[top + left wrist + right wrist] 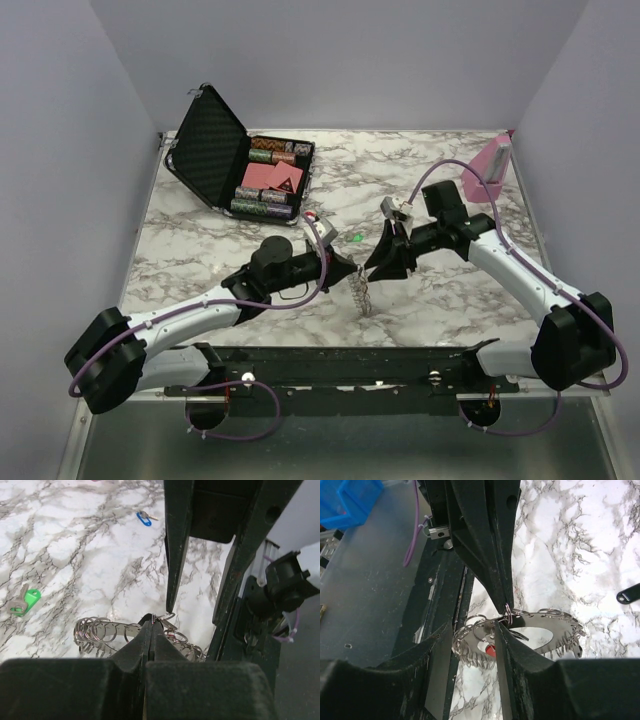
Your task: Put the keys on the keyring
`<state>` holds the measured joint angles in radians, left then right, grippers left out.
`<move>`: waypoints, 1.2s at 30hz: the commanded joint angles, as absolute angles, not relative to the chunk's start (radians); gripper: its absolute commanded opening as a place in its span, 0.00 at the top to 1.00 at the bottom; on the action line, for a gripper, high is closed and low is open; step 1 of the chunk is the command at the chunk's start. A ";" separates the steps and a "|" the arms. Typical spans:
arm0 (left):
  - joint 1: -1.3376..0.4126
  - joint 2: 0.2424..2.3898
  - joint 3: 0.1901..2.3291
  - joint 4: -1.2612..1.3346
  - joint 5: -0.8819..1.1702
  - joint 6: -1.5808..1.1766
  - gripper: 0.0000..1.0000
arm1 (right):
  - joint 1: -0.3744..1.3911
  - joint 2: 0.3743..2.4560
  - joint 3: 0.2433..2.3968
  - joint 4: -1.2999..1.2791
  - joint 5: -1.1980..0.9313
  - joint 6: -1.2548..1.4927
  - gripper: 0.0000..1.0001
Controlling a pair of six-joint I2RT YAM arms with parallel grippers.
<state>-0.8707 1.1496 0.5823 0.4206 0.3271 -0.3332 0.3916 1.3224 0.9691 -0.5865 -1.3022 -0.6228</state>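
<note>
Black left hand [151, 626] tight on keyring [95, 630]

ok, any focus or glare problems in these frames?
Top external: even, soft light, no harsh shadows; the keyring is tiny and hard to resolve. Left wrist: left gripper is a dark, soft-focus foreground mass, while the green key looks crisp. Right wrist: bright glints on the keyring's metal, and the right gripper is underexposed and blurred.

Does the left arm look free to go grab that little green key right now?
Probably not yet. The left hand is shut on the keyring, so it would have to let go first. The green key itself lies uncovered on the table close by.
</note>
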 commanded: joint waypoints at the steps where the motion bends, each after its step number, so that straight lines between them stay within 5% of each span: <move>1: -0.879 1.120 0.551 0.609 0.198 -0.474 1.00 | 0.393 1.301 0.973 -0.532 -1.258 -0.566 0.52; 15: -0.923 1.160 0.502 0.726 0.103 -0.618 1.00 | 0.373 1.293 0.957 -0.433 -1.154 -0.456 0.48; 28: -0.928 1.154 0.499 0.712 0.066 -0.632 1.00 | 0.371 1.292 0.960 -0.422 -1.126 -0.437 0.71; 36: -0.930 1.152 0.482 0.752 0.060 -0.647 1.00 | 0.373 1.290 0.962 -0.419 -1.126 -0.439 0.99</move>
<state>-0.9218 1.1637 0.4988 0.6514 0.0853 -0.6220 0.3775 1.3125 0.9649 -0.4339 -1.1435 -0.4438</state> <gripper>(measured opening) 0.007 0.042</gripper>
